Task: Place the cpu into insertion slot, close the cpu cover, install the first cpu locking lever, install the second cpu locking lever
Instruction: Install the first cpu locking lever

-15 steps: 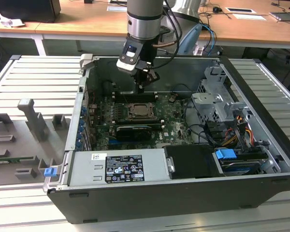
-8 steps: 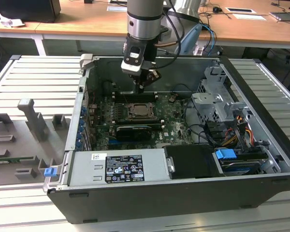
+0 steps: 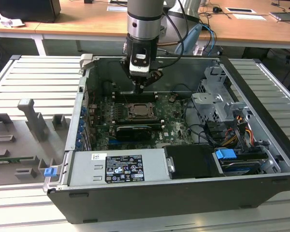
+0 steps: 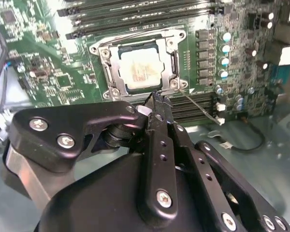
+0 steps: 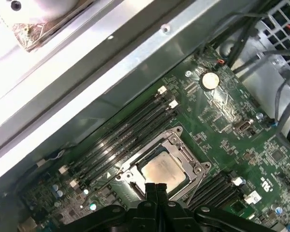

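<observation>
A: Exterior view, count. One arm [image 3: 144,19] and one gripper [image 3: 138,88], hanging inside the open case [image 3: 183,198]. The tips are close to the insertion slot [image 3: 131,112], on its back-wall side; whether they touch anything cannot be told. One grey power supply box [image 3: 118,166] lies along the near wall. One blue clip [image 3: 49,171] sits just outside the case's near corner, on the exterior view's left.

B: Both wrist views give the fingers [image 4: 160,145] close up. They are pressed together at the tips, with nothing seen between them.

A: Where is the chip?

B: One cpu [image 4: 139,67] lies flat in the slot, pale face up. One cpu cover [image 4: 112,72] is down over it, and the face shows through the central cut-out. The fingertips sit just beside the socket's edge.

A: What does each wrist view add?

B: In the second wrist view, one thin wire lever [image 4: 202,107] slants away from a socket corner across the memory slots [image 4: 135,12]. Whether it is latched cannot be told. The first wrist view gives two banks of memory slots, one on each side of the socket. It also gives one coin cell [image 5: 210,80] on the board and the case's metal wall [image 5: 135,58] beyond.
</observation>
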Available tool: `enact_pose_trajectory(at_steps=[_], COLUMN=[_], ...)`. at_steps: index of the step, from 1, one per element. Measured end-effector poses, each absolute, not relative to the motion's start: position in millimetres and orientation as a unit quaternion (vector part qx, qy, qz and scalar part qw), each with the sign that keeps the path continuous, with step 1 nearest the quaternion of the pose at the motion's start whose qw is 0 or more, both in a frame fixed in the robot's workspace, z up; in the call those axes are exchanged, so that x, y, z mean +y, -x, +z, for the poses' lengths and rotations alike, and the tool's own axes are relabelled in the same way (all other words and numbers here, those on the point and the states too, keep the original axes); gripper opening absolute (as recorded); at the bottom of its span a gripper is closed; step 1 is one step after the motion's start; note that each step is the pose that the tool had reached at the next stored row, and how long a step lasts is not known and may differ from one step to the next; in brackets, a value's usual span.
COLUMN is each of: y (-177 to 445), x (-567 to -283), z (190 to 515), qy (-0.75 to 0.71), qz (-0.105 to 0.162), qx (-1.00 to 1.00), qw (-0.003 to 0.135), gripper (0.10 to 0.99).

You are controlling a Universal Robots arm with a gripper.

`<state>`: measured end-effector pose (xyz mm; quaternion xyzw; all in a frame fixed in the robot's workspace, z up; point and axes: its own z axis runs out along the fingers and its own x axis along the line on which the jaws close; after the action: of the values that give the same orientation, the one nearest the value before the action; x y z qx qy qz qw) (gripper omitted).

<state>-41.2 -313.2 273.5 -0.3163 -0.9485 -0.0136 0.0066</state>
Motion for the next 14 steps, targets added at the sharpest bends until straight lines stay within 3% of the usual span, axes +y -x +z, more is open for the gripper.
enact_pose_trajectory(at_steps=[14], y=[41.2], x=[-313.2], z=[273.2], qy=[0.169], qz=[-0.013], qx=[-0.986], qw=[0.008], gripper=[0.106])
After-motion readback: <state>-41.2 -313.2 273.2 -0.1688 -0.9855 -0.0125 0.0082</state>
